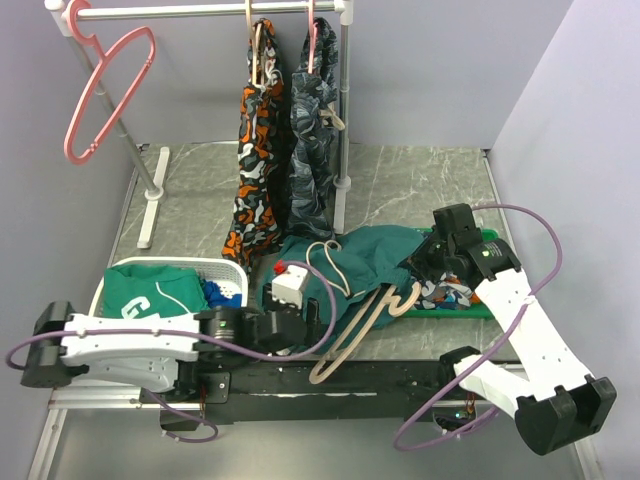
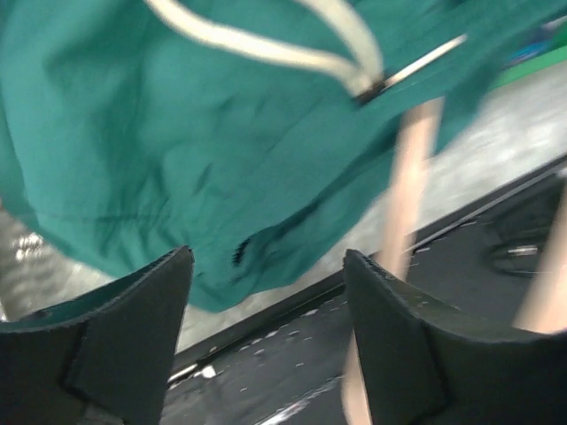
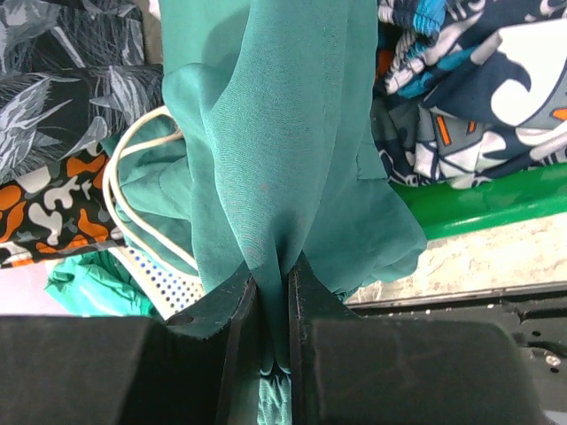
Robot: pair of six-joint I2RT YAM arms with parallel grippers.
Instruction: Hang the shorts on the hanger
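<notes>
Shorts (image 1: 365,255) are in a crumpled teal heap on the table (image 1: 420,180), front and centre between the two arms, with the white drawstring (image 1: 330,262) looped across the top. Right gripper (image 3: 270,283) has got hold of them: its wrist camera shows the fingers nearly together with a fold of the teal fabric pinched between them, and the cloth fans out from that pinch. Left gripper (image 2: 266,266) is spread wide with nothing in it, sitting just off the near edge of the shorts. Hanger (image 1: 360,325), the tan one, is held up at a slant over the front of the table. One end sticks out over the black rail (image 1: 400,372) by the arm bases and the other runs up against the shorts' hem near the right gripper. From the left wrist view a tan bar of it passes under the fabric edge, but I can't tell how much of it is actually inside the shorts. Off to the left there's a white basket (image 1: 110,275) with a brighter green top (image 1: 150,290) in it. To the right a green tray (image 1: 478,310) holds some patterned clothes. At the back, the rack (image 1: 200,10) has a pink hanger (image 1: 105,95) plus orange camo (image 1: 255,170) and grey camo (image 1: 312,150) pairs hanging.
</notes>
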